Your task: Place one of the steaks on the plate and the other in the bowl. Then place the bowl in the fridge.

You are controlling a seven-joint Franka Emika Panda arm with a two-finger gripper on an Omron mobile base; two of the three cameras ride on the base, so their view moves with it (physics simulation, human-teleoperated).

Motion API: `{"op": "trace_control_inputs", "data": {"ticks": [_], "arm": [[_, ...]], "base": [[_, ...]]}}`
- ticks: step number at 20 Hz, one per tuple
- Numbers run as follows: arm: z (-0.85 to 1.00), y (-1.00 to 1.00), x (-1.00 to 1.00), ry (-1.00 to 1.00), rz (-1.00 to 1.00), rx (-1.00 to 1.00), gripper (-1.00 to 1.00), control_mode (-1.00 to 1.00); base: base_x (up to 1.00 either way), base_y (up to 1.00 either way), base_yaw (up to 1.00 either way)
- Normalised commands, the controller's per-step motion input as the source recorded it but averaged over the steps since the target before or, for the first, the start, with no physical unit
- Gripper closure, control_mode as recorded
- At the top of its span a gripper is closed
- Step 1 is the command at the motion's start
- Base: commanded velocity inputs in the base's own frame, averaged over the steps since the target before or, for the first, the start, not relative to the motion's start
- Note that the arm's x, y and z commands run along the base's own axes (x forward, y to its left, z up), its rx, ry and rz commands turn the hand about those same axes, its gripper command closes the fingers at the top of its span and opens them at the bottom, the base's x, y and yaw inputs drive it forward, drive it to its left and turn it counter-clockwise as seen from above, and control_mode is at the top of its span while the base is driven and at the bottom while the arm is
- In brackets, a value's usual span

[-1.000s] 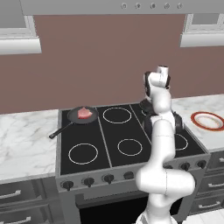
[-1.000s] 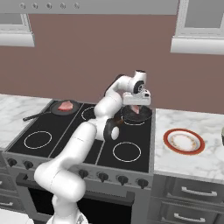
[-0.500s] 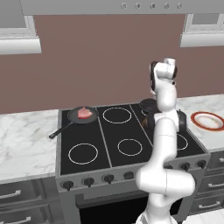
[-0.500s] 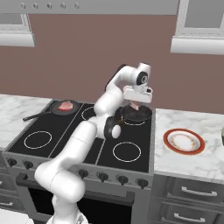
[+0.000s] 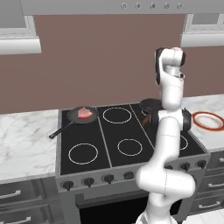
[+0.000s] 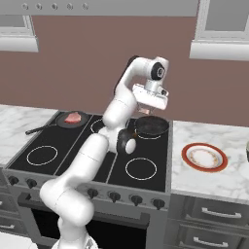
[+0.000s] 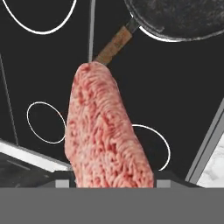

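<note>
From the hand view we see our pincer pinching one steak above the stove, while the base views show the other steak in the far-left pan and the plate on the right bench.

Dark pan below, bare counter around plate

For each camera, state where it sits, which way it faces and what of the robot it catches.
Left base view: behind the arm's left, facing the stove; arm rises lower right.
Right base view: behind its right, same stove, plate; hand above a pan.
Hand view: looks down along the held steak at the burners.
Both base views share the second steak.
</note>
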Motion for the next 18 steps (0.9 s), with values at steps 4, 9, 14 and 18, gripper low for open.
{"op": "trace_control_inputs", "data": {"ticks": [4, 9, 14, 18], "arm": [[0.56, 0.08, -0.93, 0.38, -0.07, 0.1, 1.0, -1.0], [0.22, -0.01, -0.4, 0.79, -0.06, 0.13, 1.0, -1.0], [0.02, 0.0, -0.58, 0.99, -0.09, 0.03, 1.0, -1.0], [0.64, 0.16, -0.92, 0.7, -0.03, 0.03, 1.0, -1.0]], "base": [[0.0, 0.0, 0.0], [0.0, 0.0, 0.0], [0.0, 0.0, 0.0], [0.0, 0.0, 0.0]]}}
